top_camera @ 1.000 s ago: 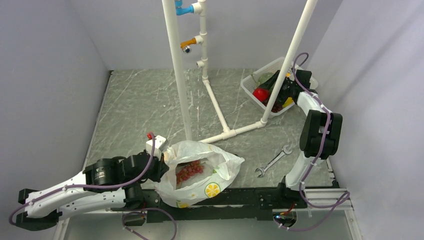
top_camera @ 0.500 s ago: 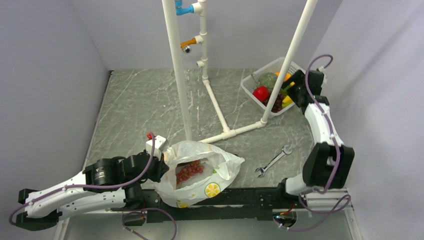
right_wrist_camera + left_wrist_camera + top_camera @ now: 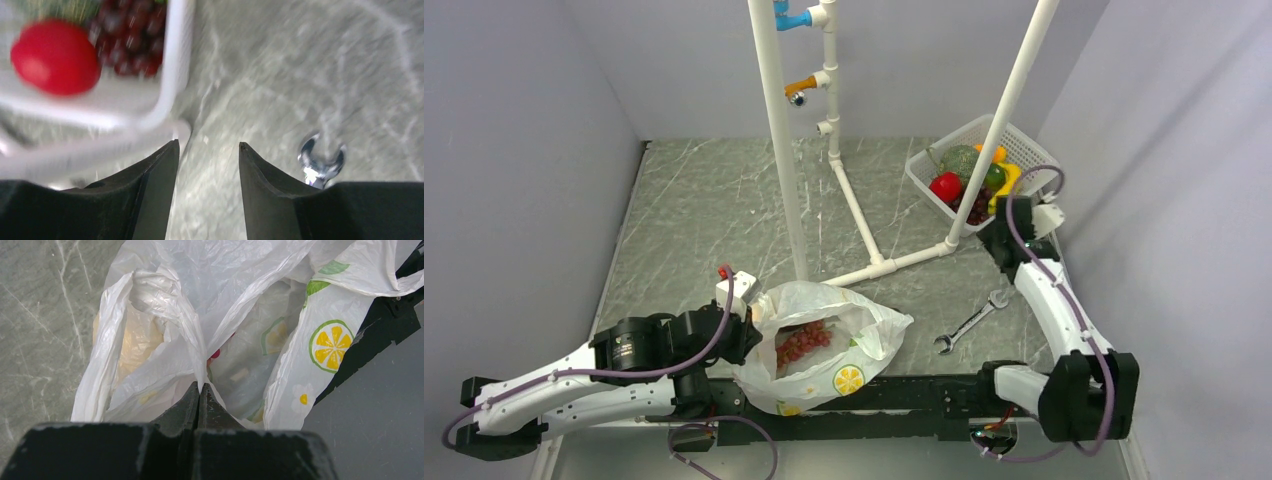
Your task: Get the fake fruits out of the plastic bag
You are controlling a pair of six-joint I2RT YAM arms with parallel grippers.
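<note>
The plastic bag (image 3: 844,345) lies at the near left, white with lemon prints, its mouth held up. A light red grape bunch (image 3: 802,342) shows inside it. My left gripper (image 3: 746,335) is shut on the bag's rim; in the left wrist view its jaws (image 3: 199,387) pinch a fold of the bag (image 3: 165,305), and a red bit of fruit (image 3: 215,354) peeks through. My right gripper (image 3: 994,232) hovers just in front of the basket, open (image 3: 207,145), with only tabletop between its fingers. A red apple (image 3: 945,186) and a yellow banana (image 3: 1009,178) lie in the basket.
The white basket (image 3: 1024,148) at the back right also holds a green melon (image 3: 961,160) and dark grapes (image 3: 130,37). A white pipe frame (image 3: 864,225) crosses the middle of the table. A wrench (image 3: 969,322) lies near the right arm.
My right arm has drawn back from over the basket toward the near side, and its jaws have narrowed. The left gripper and the bag have not moved.
</note>
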